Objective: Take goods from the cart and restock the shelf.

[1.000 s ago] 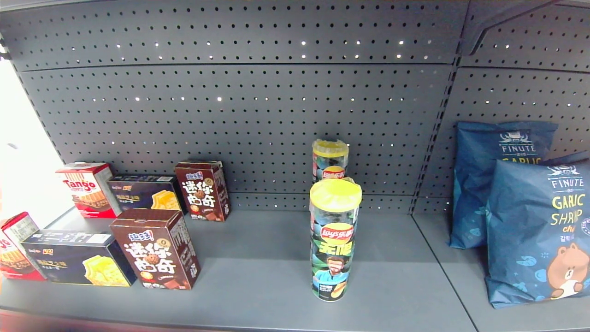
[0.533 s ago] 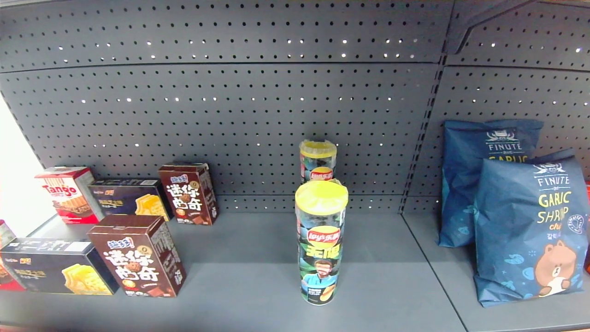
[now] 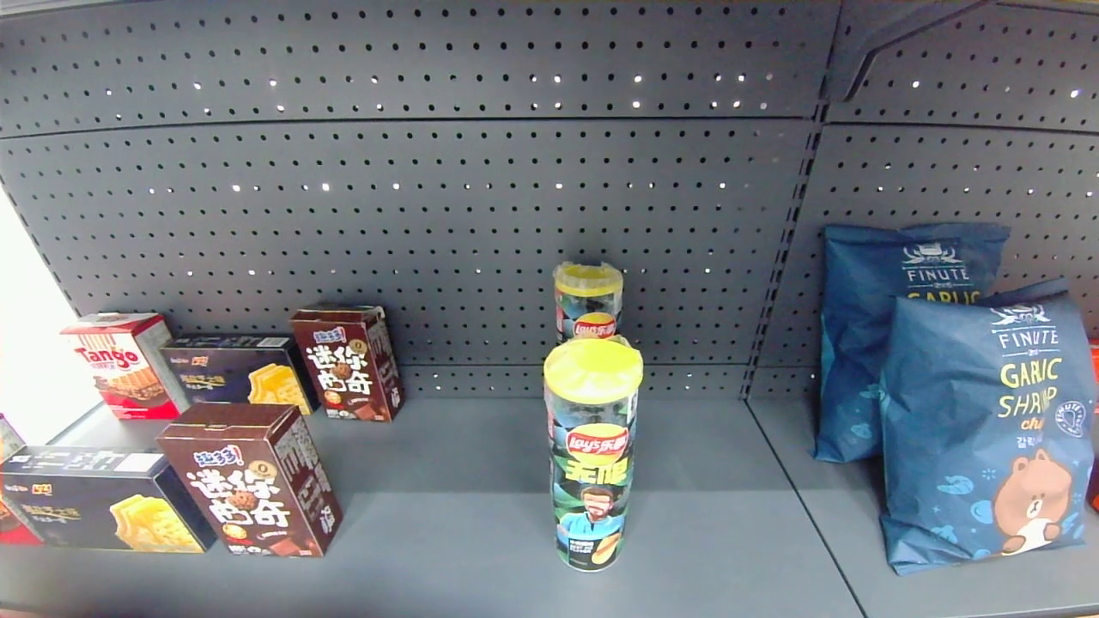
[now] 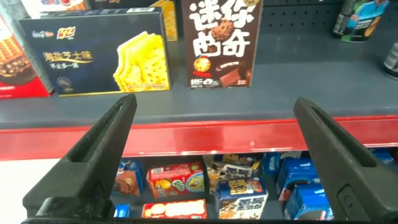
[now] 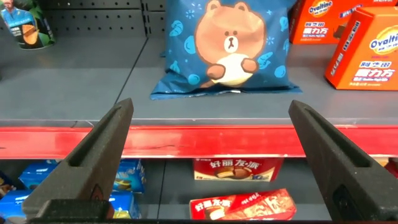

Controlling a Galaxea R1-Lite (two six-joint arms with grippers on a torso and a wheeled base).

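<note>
Both grippers hang wide open and empty just before the red front edge (image 4: pixel 199 134) of the grey shelf (image 3: pixel 472 515). The left gripper (image 4: pixel 214 102) faces a brown biscuit box (image 4: pixel 221 40) and a dark cracker box (image 4: pixel 102 53), and the right gripper (image 5: pixel 210 104) faces a blue bear-printed snack bag (image 5: pixel 224 46). At the shelf's middle front, a yellow-lidded chip canister (image 3: pixel 592 455) stands upright, with a second canister (image 3: pixel 587 300) directly behind it by the perforated back panel (image 3: pixel 429 215).

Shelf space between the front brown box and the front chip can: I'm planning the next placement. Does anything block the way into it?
Nothing visible does. The shelf is bare between the front brown box and the front chip can.
</note>
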